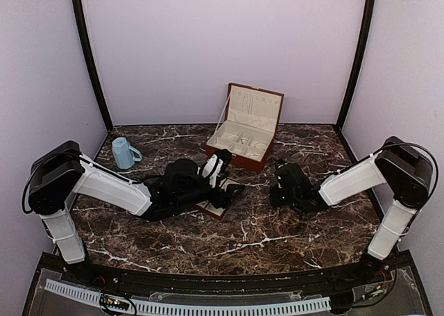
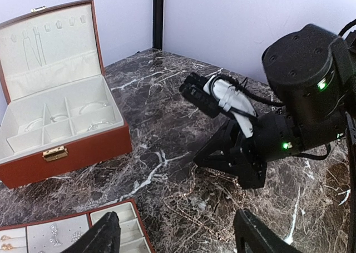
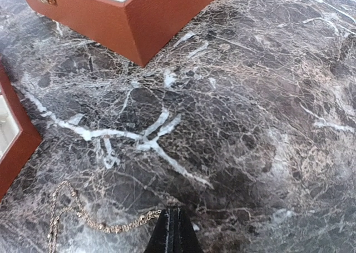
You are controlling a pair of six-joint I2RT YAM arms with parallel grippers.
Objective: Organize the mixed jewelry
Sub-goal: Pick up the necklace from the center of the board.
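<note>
A thin gold chain (image 3: 111,228) lies loose on the marble table (image 3: 267,97), beside the flat tray (image 3: 14,147). Its end meets the right gripper (image 3: 172,215), whose 2 fingers are pinched together on it. Small earrings (image 2: 54,231) sit in the tray's compartments, below the left gripper (image 2: 178,239), whose jaws are spread wide and hold nothing. The red-brown hinged box (image 2: 83,150) stands open behind, with thin curved pieces (image 2: 93,105) in its cells

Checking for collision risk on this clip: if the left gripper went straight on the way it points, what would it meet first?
Probably the marble table, where the thin chain lies just ahead of the open left gripper. The right gripper, pinching that chain, sits beyond; depth is unclear.
</note>
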